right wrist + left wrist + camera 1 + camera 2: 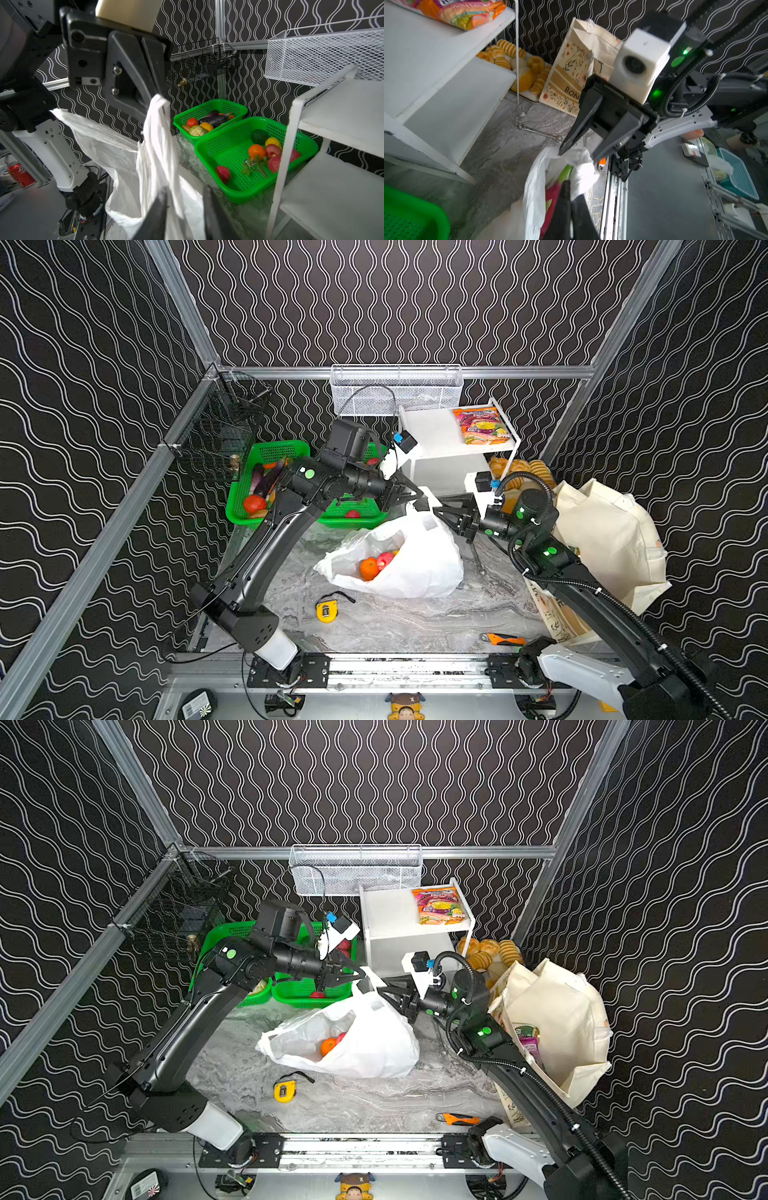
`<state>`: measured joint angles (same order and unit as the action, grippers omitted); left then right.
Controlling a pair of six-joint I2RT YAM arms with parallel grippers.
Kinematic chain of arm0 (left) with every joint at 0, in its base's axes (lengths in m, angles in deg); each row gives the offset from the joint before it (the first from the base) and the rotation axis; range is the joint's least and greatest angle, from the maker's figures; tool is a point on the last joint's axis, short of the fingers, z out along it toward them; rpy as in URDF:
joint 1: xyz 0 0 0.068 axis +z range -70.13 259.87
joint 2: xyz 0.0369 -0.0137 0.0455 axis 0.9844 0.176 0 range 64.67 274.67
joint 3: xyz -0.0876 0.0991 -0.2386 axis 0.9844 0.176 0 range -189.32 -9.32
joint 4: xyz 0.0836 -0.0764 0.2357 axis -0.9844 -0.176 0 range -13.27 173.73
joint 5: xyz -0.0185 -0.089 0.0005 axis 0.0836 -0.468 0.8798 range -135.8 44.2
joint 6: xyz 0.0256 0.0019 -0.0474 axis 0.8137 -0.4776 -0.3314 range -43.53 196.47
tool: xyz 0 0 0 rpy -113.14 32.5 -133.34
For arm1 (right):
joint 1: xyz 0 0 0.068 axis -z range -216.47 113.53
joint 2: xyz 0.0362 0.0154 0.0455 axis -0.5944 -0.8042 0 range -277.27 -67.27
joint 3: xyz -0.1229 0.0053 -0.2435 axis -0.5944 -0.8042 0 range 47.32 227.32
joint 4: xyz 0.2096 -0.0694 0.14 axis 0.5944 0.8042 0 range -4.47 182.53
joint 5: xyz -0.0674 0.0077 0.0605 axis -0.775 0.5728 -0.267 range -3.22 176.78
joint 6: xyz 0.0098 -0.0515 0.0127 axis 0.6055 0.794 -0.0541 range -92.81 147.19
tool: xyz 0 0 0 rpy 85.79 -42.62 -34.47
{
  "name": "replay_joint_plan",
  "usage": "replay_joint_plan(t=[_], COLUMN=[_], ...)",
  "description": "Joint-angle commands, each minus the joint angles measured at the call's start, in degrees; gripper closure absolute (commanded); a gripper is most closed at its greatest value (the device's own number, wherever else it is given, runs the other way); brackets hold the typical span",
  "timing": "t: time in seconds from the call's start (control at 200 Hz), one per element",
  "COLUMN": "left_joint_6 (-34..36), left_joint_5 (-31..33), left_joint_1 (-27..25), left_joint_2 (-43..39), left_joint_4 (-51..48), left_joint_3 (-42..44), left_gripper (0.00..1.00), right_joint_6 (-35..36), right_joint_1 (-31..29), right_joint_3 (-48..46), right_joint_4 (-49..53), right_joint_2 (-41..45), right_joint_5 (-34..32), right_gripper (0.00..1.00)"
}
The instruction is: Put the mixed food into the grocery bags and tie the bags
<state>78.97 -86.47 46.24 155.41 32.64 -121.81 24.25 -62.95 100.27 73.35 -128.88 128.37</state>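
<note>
left gripper (569,187): clamped tight on white plastic bag (419,572) handle (158,128), below frame centre
right gripper (578,152): jaws apart, handle between them
white plastic bag: centre of both top views, orange (368,568) inside
cream tote (611,539): right side

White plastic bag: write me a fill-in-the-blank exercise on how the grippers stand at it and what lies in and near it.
1. The left gripper is ____ on a handle of the white plastic bag.
2. The right gripper, at the same handle, has its jaws ____.
3. The round fruit in the bag's mouth, beside a pinkish-red fruit, is coloured ____.
4. The two mesh baskets behind the bag are coloured ____.
Missing words: shut; open; orange; green.
</note>
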Motion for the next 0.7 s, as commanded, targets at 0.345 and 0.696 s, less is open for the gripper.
replay_joint_plan(t=[0.345, 0.696], left_joint_6=[-15.7, -25.8], left_joint_5=[0.6, 4.8], left_joint_1=[0.1, 0.1], left_joint_2=[1.3, -0.5], left_joint_4=[9.3, 18.3], left_joint_3=[-0.5, 4.2], left_gripper=[1.0, 1.0], right_joint_6=[0.4, 1.7], right_joint_1=[-10.9, -24.4], right_joint_3=[0.8, 2.1], right_joint_4=[-1.6, -4.4], right_joint_2=[-2.6, -6.5], right_joint_5=[-20.3, -61.0], right_gripper=[0.26, 0.32])
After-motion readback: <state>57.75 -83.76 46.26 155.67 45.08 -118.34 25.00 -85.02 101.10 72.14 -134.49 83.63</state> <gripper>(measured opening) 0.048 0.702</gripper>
